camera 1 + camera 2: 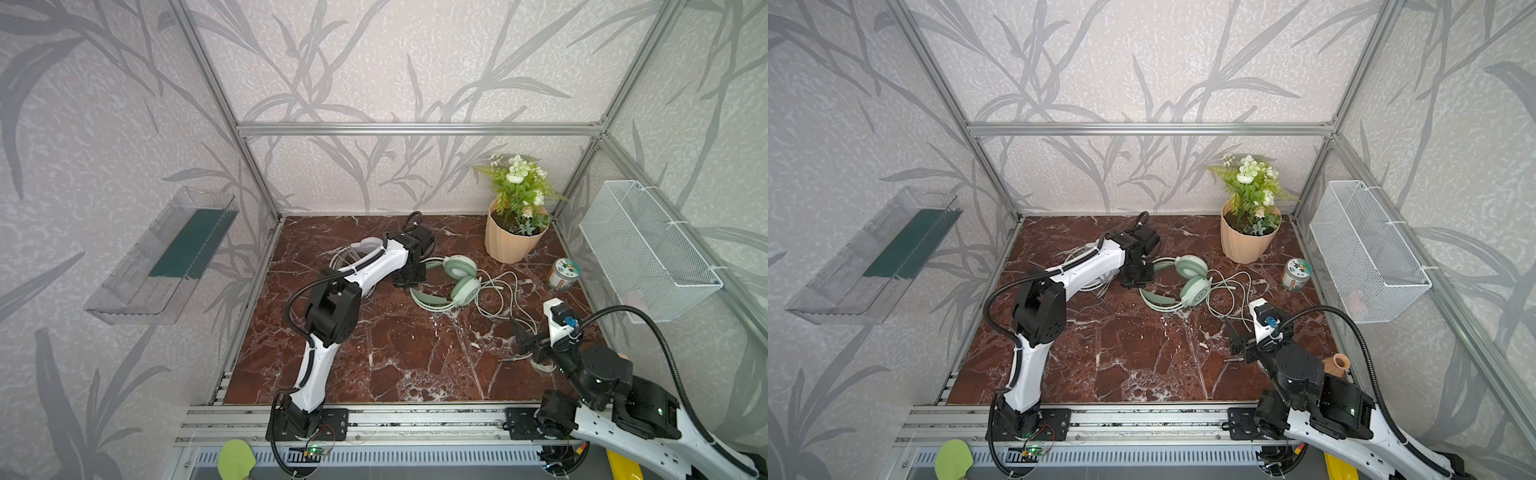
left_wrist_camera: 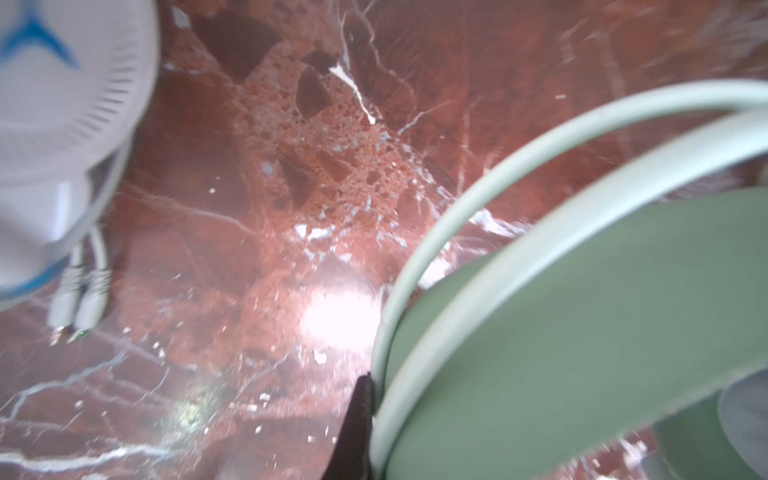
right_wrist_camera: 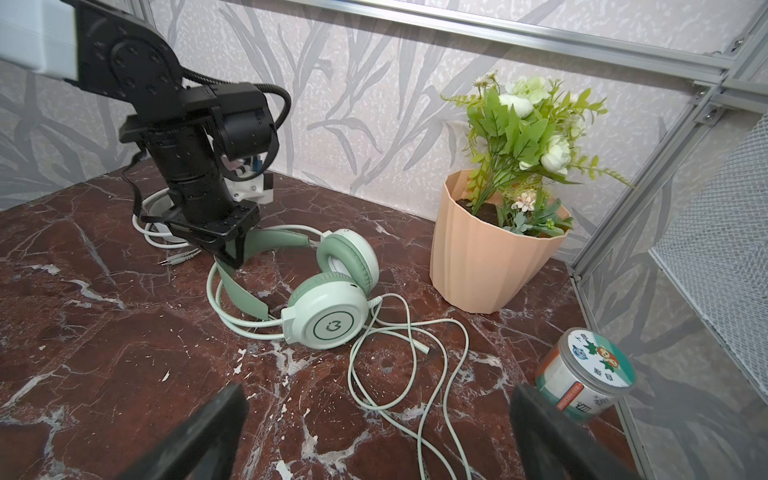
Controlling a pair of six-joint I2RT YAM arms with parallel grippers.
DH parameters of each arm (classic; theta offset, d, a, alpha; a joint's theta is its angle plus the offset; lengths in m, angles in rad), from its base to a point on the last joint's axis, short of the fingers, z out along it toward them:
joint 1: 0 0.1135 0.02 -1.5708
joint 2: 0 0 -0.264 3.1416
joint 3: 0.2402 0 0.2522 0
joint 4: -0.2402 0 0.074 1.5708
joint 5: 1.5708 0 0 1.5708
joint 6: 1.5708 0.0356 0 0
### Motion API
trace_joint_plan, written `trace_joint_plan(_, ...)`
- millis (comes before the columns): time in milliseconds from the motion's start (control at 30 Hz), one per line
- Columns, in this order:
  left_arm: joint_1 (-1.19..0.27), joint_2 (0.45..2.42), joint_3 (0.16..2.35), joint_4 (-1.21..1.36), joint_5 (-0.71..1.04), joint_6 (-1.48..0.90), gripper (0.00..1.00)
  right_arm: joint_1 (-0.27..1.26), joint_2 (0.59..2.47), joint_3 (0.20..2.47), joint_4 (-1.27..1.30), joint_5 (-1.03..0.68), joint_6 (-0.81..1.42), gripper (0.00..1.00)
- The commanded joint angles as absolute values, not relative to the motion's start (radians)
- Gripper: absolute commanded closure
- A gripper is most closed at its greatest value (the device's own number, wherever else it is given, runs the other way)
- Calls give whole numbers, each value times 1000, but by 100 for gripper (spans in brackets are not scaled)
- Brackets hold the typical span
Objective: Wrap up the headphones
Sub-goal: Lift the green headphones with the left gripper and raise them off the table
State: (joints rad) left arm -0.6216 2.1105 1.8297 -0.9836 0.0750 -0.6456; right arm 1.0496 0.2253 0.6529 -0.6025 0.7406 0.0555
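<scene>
Your left hand [image 3: 229, 257] clenches the mint green headset [image 3: 326, 326] by its headband. Your right hand [image 1: 519, 344] hangs released near the bench's [image 1: 395, 353] right edge.

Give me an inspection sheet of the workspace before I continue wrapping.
Surface: red-brown marble tabletop, white-veined.
Job's things: mint green headphones lying mid-table; white headphones beside them, mostly hidden by the left arm from above.
Clutter: flower pot, jar, small clay vase.
Grippers: left gripper shut on mint headband; right gripper open, empty.
Cables: mint cable in loose loops, unwrapped; white headset's plugs on table.
Surroundings: mesh basket on right wall, clear tray on left wall.
</scene>
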Motion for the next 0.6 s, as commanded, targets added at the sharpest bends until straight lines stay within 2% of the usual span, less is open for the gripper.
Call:
trace_joint_plan(0,-625,1979,1802,-885,141,-638,100,1043,213,643,-577,742,49,1)
trace_joint_plan(433,-609,1595,1546,-625,95,-658,100,1037,185,644,-559,734,45,1)
trace_joint_plan(567,-581,1522,1545,-624,113,-641,100,1036,163,644,-548,710,46,1)
